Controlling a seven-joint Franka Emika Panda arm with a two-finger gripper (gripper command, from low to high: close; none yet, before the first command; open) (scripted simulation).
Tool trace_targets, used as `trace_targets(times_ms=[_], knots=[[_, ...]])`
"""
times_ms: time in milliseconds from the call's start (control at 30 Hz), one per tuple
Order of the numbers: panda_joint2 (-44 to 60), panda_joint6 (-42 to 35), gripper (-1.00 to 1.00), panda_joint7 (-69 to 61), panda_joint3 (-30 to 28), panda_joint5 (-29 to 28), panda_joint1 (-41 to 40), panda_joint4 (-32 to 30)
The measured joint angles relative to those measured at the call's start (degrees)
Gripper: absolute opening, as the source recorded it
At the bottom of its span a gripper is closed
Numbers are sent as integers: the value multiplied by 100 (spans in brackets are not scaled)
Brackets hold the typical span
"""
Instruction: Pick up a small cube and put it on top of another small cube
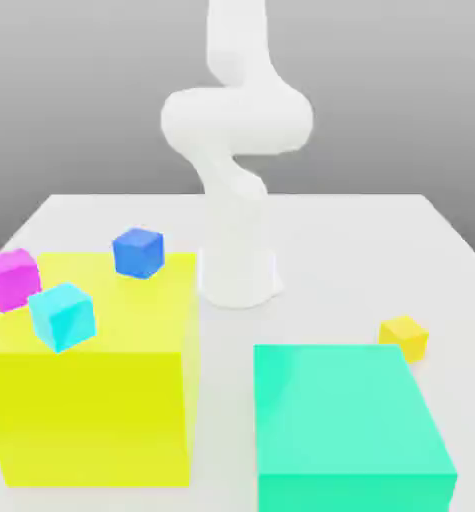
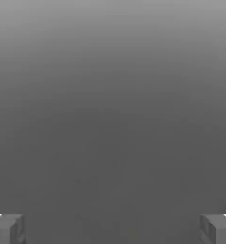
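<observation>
A small plain yellow cube (image 1: 404, 336) rests on the white table (image 1: 381, 240) at the exterior view's right, just behind the big green block. Other small cubes are a blue cube (image 1: 138, 251) and a cyan cube (image 1: 61, 315) on top of the large yellow block (image 1: 91, 410), and a magenta cube (image 1: 9, 277) at that block's far left corner. The white arm (image 1: 236, 120) rises from its base at the table's middle and leaves the picture upward. In the hand view my gripper (image 2: 113, 228) is open, its grey fingertips (image 2: 7, 228) far apart with only grey background between them.
A big green block (image 1: 346, 425) fills the near right of the table, the large yellow block the near left, with a narrow gap between them. The arm's base (image 1: 239, 275) stands behind that gap.
</observation>
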Motion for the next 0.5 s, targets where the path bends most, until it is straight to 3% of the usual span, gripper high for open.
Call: trace_targets(times_ms=[500], knots=[[2431,1842,0,-3664,404,271,2697,-2023]])
